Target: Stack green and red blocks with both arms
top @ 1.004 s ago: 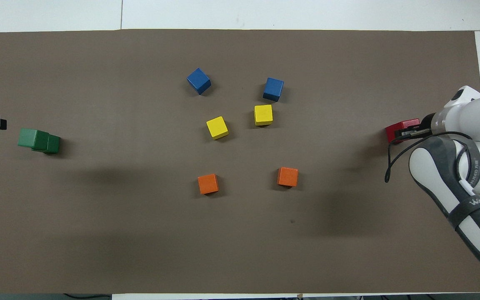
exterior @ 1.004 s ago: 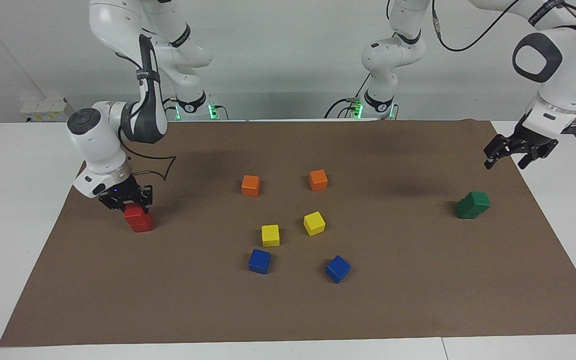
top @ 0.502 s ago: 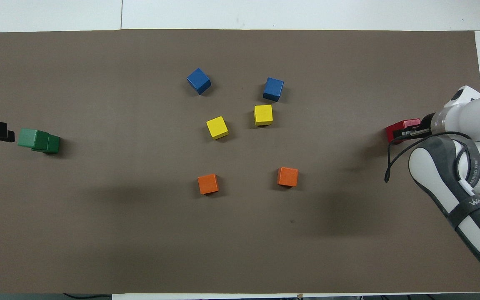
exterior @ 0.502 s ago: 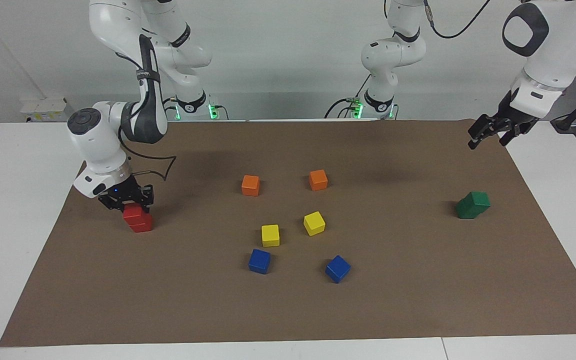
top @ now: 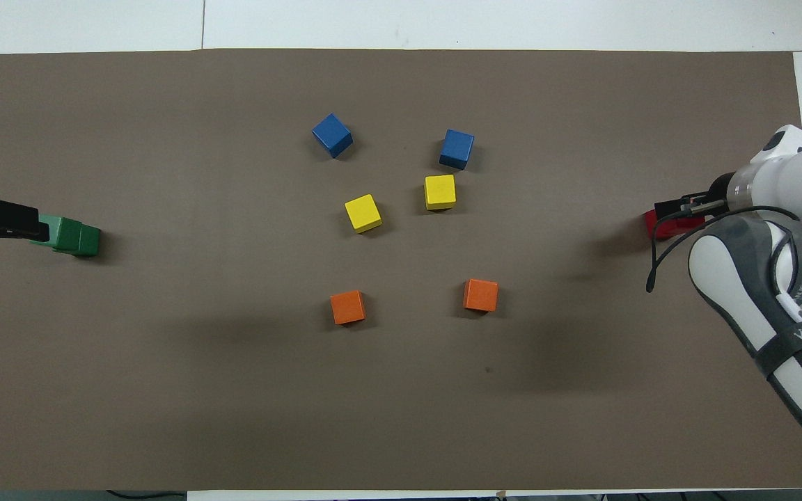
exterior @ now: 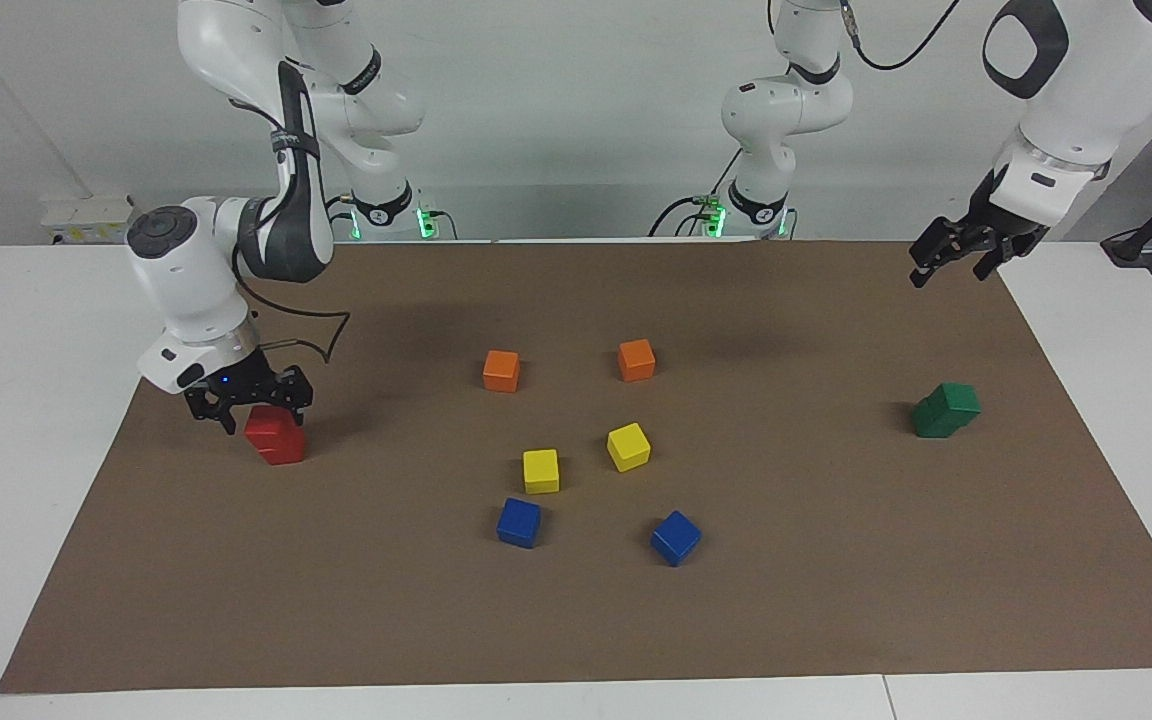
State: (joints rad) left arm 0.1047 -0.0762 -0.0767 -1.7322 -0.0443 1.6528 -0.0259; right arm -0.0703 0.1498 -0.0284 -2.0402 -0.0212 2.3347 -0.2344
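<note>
A: The right gripper (exterior: pixel 248 405) is now lifting off the red stack (exterior: pixel 276 437), fingers spread; the left gripper (exterior: pixel 954 255), released, is climbing away above the green stack (exterior: pixel 946 410).

B: Both arms are retreating, stacking apparently done. Counting: two red, two green, two orange (exterior: pixel 501 370), two yellow (exterior: pixel 540 470), two blue (exterior: pixel 519 522) cubes.

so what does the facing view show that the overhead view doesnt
Only the facing view shows the left gripper raised well clear of the green stack, the right gripper at the red stack, and both stacks two cubes high. Only the overhead view shows the left gripper covering part of the green stack. Both show the orange, yellow and blue cubes unstacked mid-mat.
</note>
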